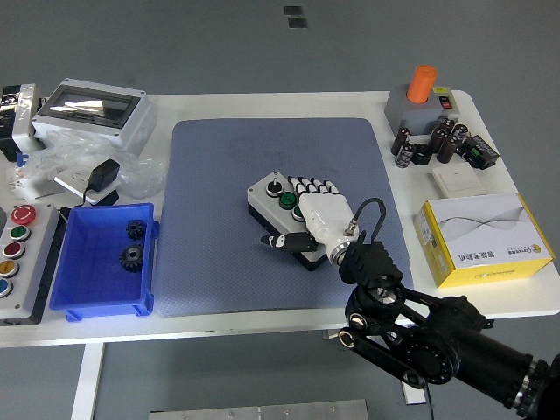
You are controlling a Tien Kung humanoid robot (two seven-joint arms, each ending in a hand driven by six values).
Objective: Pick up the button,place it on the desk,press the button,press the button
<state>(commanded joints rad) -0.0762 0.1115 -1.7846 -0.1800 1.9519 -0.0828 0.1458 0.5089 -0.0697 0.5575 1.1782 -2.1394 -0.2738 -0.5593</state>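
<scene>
On the bench [262, 105], the blue mat [219, 175] carries the button box [278, 203] just right of its centre. Your right hand [317, 216] lies flat over the box's 4 o'clock half, fingers [313, 186] extended side by side, holding nothing, thumb out toward 9 o'clock. Judge this the picking-up step: the box is yet to be placed. The green button [286, 200] sits beside the fingers; next, close the hand round the box.

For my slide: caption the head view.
Robot's right hand lies over the grey button box on the blue mat, fingers beside its green button.
</scene>
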